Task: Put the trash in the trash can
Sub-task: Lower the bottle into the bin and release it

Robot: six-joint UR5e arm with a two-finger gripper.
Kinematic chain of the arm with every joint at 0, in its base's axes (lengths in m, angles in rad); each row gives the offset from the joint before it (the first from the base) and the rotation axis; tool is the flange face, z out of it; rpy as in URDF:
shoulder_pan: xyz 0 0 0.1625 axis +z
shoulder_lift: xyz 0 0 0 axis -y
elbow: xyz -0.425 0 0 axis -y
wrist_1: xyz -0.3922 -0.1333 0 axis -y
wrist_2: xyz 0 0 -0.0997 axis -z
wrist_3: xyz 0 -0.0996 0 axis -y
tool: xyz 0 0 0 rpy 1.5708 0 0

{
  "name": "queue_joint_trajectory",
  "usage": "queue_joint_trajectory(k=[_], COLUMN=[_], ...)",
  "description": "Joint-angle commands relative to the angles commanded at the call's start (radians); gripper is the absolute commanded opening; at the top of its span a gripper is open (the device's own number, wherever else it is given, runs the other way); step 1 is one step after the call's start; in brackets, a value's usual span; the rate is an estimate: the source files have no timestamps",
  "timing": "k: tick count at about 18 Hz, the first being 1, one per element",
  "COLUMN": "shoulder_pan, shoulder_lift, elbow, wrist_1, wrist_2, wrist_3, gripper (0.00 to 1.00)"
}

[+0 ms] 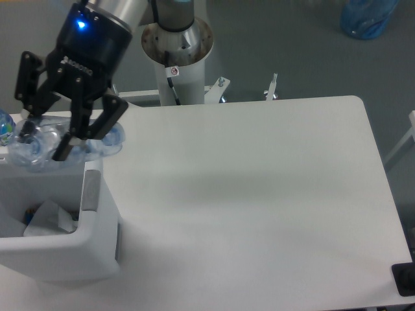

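My gripper (47,144) is shut on the crushed clear plastic bottle (39,145), one piece of the trash, which lies sideways between its black fingers (71,140). It hangs over the far rim of the trash can (97,246), a boxy white bin at the table's left front with a grey handle panel (91,190). The other piece of trash, a crumpled white wrapper (47,217), lies inside the can.
An upright blue-labelled bottle (5,126) peeks out at the left edge behind the can. A blue bag (367,17) lies on the floor at the top right. The robot's base column (177,48) stands behind the table.
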Motion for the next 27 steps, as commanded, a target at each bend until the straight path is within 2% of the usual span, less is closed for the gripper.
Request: queue_joint_trajectory(k=[5,21,25,27], shoulder_pan=[-0.043,-0.117,-0.124,-0.132], shoulder_lift=[-0.029,-0.098,-0.123,-0.134], elbow=[0.002,0.023,0.023,0.02], wrist_1=[0.003,0.003,0.003,0.003], wrist_2=[0.0,0.0,0.0,0.0], wrist_3=[0.002,0.009,0.009,0.009], gripper=[0.54,0.54,0.55,0.59])
